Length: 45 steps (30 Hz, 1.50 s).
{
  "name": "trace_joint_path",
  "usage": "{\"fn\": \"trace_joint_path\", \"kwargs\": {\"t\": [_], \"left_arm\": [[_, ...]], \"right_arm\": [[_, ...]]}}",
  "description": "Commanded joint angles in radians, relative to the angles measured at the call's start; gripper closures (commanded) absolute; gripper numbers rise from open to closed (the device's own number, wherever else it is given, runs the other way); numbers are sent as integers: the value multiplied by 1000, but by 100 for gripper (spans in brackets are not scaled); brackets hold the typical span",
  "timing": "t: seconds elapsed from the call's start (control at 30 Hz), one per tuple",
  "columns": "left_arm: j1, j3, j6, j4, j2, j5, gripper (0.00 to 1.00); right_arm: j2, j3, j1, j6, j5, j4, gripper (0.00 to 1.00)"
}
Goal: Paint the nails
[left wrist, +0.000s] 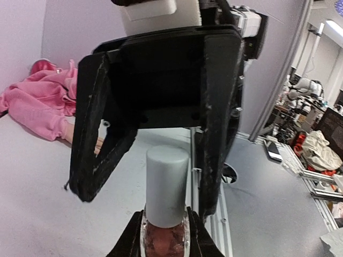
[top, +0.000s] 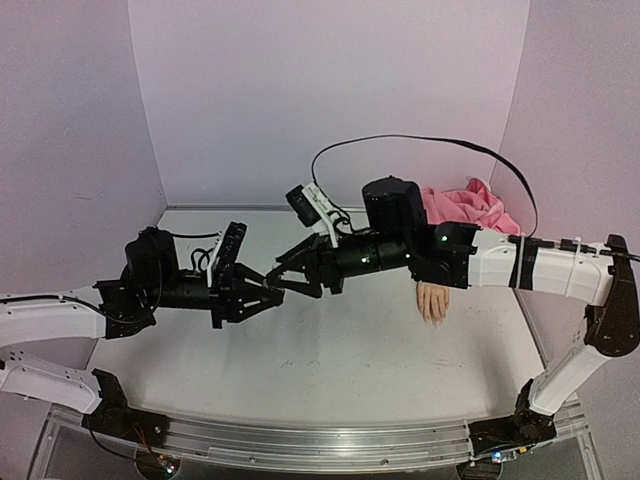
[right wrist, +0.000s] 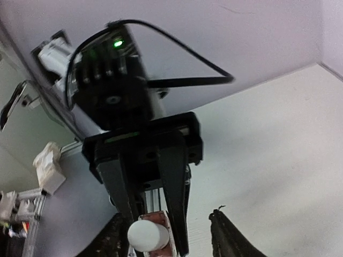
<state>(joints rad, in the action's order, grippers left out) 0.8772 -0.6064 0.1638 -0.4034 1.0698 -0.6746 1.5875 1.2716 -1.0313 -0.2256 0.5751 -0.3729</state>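
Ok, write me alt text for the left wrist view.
The left gripper holds a pinkish polish bottle by its body, pale cap on. The right gripper, jaws open, straddles the cap; a pink sleeve lies behind at left.

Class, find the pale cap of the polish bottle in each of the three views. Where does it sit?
Top view: not made out; hidden at the tips of the left gripper, left of centre.
Left wrist: cap, bottom centre.
Right wrist: cap, bottom edge, left of centre.
Shared landmark: the left gripper clamping the bottle.
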Motion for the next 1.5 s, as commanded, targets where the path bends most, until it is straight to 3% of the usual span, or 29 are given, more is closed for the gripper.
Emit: {"fn": "trace_joint_path", "kwargs": {"t": [0.0,0.13,0.33,0.43,0.8,1.1,1.2,1.33,1.43,1.47], "left_arm": [[-7,16,-67,-51,-25,289,100],[-6,23,-108,-11,-44,488,100],[-6,11,-125,9,-34,596,100],[-6,1,-130,26,-25,608,100],[-6,-9,-114,38,-5,629,100],[-6,-27,-100,40,1,640,100],[-6,-33,-85,41,2,626,100],[-7,-36,-54,40,-7,541,100],[-10,-51,-50,39,-6,342,100],[-12,-61,-50,35,-1,237,100]], "right_arm": [[-66,52,-7,-102,-357,71,31],[-47,68,-8,-214,-462,95,19],[56,166,-19,-304,-528,124,20],[120,240,-29,-326,-545,144,24],[257,405,-68,-361,-609,201,56],[280,399,-76,-367,-583,197,66],[265,376,-76,-355,-583,185,75],[220,320,-68,-286,-546,164,100],[146,224,-25,-186,-414,108,100],[116,179,2,-149,-295,66,100]]}}
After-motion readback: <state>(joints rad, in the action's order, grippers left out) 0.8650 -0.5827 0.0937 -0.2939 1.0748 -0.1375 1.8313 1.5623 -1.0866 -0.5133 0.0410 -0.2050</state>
